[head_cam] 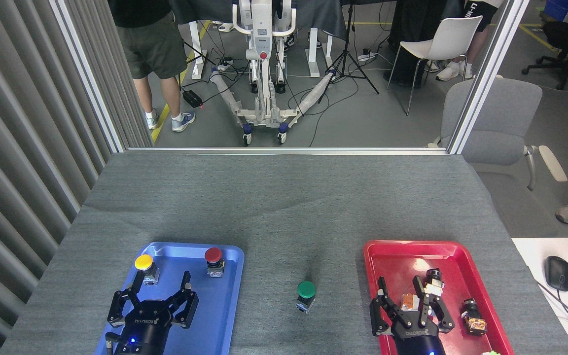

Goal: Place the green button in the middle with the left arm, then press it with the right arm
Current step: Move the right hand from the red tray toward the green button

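Note:
The green button (306,295) stands upright on the bare grey cloth of the middle (284,217), between the two trays. My left gripper (159,286) hovers over the blue tray (225,320), fingers spread open, holding nothing, well left of the button. My right gripper (401,291) is over the red tray (392,256), fingers spread open and empty, to the right of the button and apart from it.
A yellow-capped button (145,266) and a red-capped button (214,260) stand at the far end of the blue tray. Small dark parts (472,319) lie in the red tray. A computer mouse (558,272) sits on a white desk at right. People stand beyond the table.

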Motion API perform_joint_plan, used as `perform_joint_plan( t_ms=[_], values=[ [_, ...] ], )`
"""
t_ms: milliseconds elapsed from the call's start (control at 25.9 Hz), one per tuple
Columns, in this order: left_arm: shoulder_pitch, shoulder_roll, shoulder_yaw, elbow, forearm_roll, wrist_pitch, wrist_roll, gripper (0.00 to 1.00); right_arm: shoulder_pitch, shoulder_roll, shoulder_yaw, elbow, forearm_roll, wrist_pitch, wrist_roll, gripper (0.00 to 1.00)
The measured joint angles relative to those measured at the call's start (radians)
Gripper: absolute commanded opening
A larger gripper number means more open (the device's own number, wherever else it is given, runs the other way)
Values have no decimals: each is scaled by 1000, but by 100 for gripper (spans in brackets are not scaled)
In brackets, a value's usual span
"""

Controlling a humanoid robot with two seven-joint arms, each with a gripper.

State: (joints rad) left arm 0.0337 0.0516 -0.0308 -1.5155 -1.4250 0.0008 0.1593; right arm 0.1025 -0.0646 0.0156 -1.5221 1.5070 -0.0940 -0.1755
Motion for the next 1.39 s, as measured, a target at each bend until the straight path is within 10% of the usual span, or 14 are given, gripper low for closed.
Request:
perform_joint_plan(
  t_ms=[541, 1392],
  values=[
    [1, -1, 3, -8, 1, -1, 0, 100, -145, 68, 320, 162, 1, 197, 81, 0],
    [1, 2, 3, -9, 9, -7, -3, 100, -189, 84, 372, 327, -6, 258, 74, 0]
  ],
)
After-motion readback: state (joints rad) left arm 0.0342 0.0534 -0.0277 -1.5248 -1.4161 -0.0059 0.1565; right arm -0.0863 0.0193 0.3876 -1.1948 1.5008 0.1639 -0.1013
